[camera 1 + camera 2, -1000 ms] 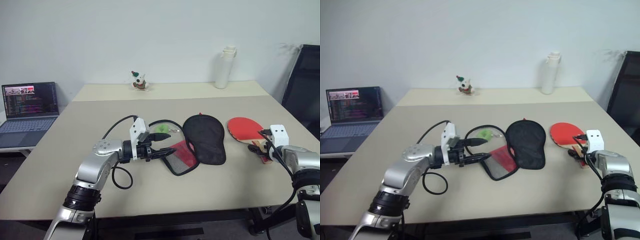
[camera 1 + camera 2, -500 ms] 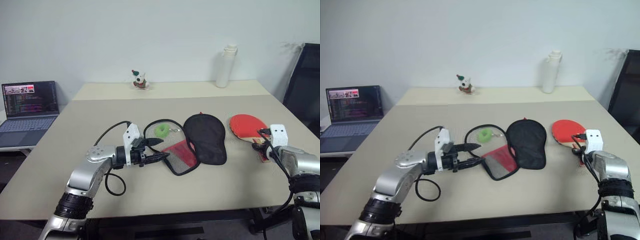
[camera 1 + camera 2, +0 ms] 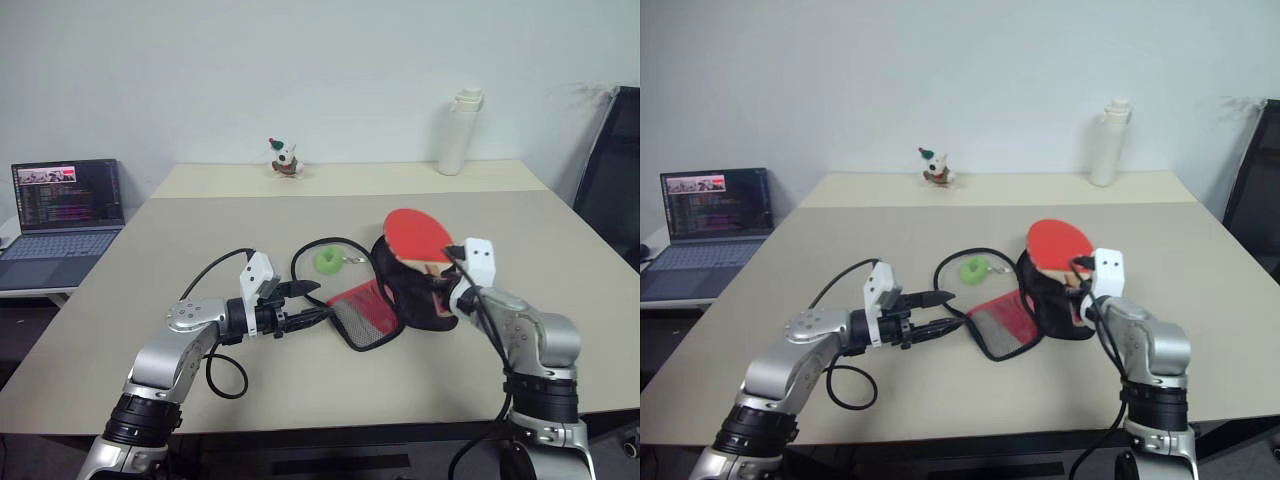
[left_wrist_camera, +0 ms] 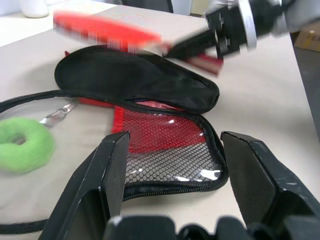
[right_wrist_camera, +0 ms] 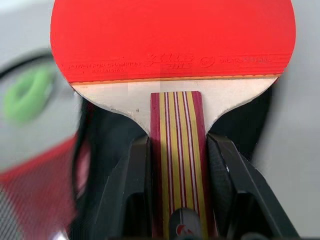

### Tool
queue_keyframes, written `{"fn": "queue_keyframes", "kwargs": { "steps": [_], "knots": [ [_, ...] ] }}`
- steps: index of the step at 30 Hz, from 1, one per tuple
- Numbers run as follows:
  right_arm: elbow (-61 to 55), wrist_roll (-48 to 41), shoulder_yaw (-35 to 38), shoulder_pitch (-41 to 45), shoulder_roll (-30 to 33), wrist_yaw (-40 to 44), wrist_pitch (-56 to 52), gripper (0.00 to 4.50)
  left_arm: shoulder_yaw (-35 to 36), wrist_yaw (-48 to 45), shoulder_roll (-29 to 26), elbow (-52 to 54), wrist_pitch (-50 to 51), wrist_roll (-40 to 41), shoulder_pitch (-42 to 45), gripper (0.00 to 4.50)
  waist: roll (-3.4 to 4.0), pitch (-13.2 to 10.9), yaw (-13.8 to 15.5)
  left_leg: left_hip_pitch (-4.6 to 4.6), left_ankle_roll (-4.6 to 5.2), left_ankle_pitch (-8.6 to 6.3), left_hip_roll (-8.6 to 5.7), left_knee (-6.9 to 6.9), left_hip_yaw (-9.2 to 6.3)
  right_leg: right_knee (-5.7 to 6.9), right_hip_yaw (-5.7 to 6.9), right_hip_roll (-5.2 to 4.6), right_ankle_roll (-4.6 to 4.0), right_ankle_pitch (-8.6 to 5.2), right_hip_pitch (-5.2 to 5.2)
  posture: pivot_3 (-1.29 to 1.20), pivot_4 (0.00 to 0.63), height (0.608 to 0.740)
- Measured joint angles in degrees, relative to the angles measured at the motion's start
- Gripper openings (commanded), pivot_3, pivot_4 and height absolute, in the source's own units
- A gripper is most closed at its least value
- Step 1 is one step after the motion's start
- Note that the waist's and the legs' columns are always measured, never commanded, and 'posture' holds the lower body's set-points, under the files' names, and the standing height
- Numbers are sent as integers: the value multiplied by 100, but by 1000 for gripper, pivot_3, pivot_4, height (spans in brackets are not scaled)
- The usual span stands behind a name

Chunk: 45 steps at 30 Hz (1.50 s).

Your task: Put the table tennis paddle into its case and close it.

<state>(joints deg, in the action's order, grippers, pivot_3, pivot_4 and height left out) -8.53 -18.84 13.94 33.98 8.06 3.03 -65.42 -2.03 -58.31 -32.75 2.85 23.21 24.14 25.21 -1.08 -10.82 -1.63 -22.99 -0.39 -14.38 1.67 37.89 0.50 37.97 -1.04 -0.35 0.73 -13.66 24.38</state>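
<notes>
Gripping the paddle [image 3: 417, 237] by its striped handle, right gripper [image 5: 176, 172] holds it above the black half of the case [image 3: 402, 290], mid-surface. Left gripper [image 3: 318, 301] stands wide at the case's near-left mesh flap. Risk: paddle edge snagging the limp flap, shoving the case away.

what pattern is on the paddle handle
Yellow and dark red lengthwise stripes on the paddle handle, clearest in the right wrist view.

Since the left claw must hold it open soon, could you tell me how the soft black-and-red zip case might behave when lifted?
The soft black-and-red zip case would probably flop: its mesh flap lies limp and splayed. It looks light. The green ring on its chain may dangle and swing.
</notes>
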Motion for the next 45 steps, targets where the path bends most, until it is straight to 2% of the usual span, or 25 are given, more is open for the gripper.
{"fn": "queue_keyframes", "kwargs": {
  "steps": [4, 19, 21, 23, 29, 32, 36, 39, 40, 42, 45],
  "knots": [
    [132, 103, -48, 6, -163, -194, 173, 1120, -13, -4, 47, 0, -10, -3, 0, 3166, 0, 0, -2, 2, 0, 0, -2, 0, 4, -1, 3, -3, 4, 2, 0, 0, 150, 740],
    [861, 417, -272, 6, -84, -203, 663, 1120, -22, 19, 56, 1, -13, -6, -18, 3166, 0, 0, -18, 4, 0, 0, 0, -1, 2, 0, -1, 10, 3, 1, 0, 0, 150, 740],
    [865, 423, -285, 6, -128, -221, 668, 1839, -22, 22, 56, 4, -12, -6, -36, 3166, 0, 0, -18, 4, 0, 0, 1, -1, 1, 0, -1, 10, 3, 1, 0, 0, 150, 740],
    [863, 422, -287, 8, -176, -240, 711, 2351, -22, 25, 56, 4, -9, -6, -54, 3166, 0, 0, -18, 4, 0, 0, 1, -1, 0, 0, -1, 10, 3, 1, 0, 0, 150, 740],
    [660, 426, -467, 6, -166, -217, 716, 4461, -13, 59, 48, 5, 4, -6, -72, 3166, 0, 0, -18, 4, 0, 0, 2, -1, -1, 1, 0, 10, 3, 1, 0, 0, 150, 740],
    [162, 108, -576, -23, 56, 287, 488, 4461, 9, 141, 37, 3, 19, -6, -72, 3166, 0, 0, -16, 3, 1, 0, 3, -1, -3, 0, 1, 9, 3, 1, 0, 0, 150, 740],
    [-1038, -743, -646, -153, 1017, 1376, -74, 4461, 22, 200, -38, -170, -1, -121, -60, 3166, 0, 0, -2, 2, 1, -1, 2, -1, -8, -6, 10, 6, 4, 1, -4, 0, 150, 740],
    [-1513, -1176, -358, -170, 1585, 1863, -265, 4461, 39, 343, -104, -629, -89, -331, -24, 3166, -3, 1, -4, 8, 1, -1, 0, 1, -6, -4, 13, 6, 4, 1, -8, 0, 150, 740],
    [-1613, -1367, -197, -179, 1765, 2016, -369, 4500, 35, 432, -54, -949, -182, -432, 51, 2791, -3, 2, -2, 10, 1, -1, -1, 2, -7, -4, 15, 8, 4, 1, -11, 0, 150, 740],
    [-1706, -1576, -44, -196, 1956, 2170, -445, 4500, 12, 533, -19, -1416, -350, -624, 116, 2327, -5, 3, -3, 12, 2, -1, -4, 2, -6, -4, 14, 11, 4, 1, -11, 0, 150, 740],
    [-1842, -1817, 23, -334, 2192, 2355, -481, 4500, -97, 528, 3, -1952, -625, -924, 235, 1113, -5, 3, -13, 8, 2, -1, -3, 0, -5, -8, 10, 16, 3, 1, -10, 0, 150, 740]
  ]
}}
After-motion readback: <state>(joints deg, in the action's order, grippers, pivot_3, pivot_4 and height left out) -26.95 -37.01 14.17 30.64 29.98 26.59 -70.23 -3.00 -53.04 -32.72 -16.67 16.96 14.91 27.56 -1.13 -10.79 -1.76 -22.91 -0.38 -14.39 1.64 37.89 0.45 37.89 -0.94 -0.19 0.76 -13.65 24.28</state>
